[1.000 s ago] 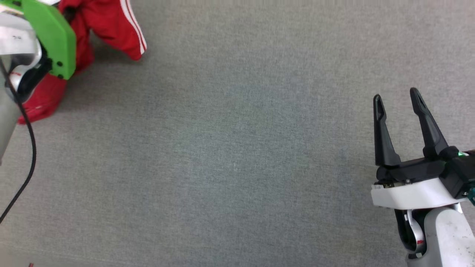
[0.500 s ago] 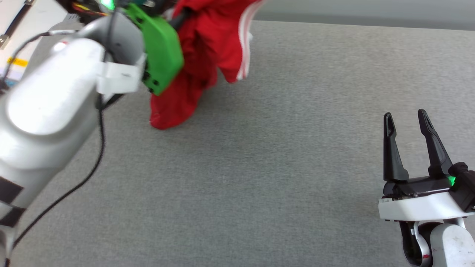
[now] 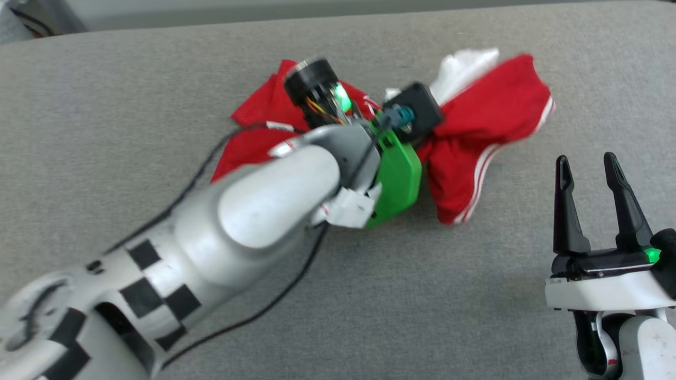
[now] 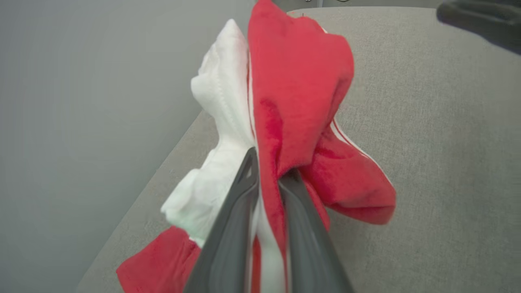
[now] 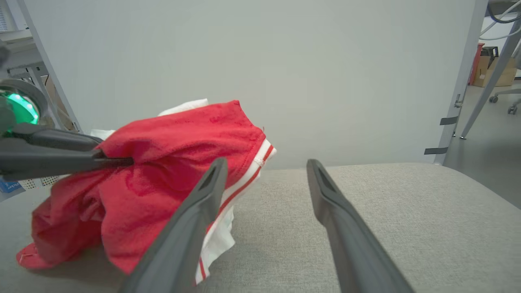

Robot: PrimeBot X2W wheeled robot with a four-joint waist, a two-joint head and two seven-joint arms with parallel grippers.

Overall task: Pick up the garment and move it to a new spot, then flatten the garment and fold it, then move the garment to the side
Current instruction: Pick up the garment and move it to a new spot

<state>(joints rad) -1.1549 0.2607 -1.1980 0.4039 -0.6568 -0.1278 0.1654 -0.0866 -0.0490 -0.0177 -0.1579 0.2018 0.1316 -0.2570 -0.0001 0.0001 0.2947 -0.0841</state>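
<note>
Grey fabric surface (image 3: 132,79) filled the head view; a pale wall (image 5: 285,61) stood behind it in the right wrist view. The garment (image 3: 491,116) was bunched at upper centre of the head view: red body, white sleeve at the top, striped trim along its right edge. The left gripper (image 4: 270,167) was nearly closed, pinching a red fold, with white fabric just beside its left finger. The right gripper (image 3: 586,157) was at lower right, jaws wide, holding nothing and clear of the garment.
</note>
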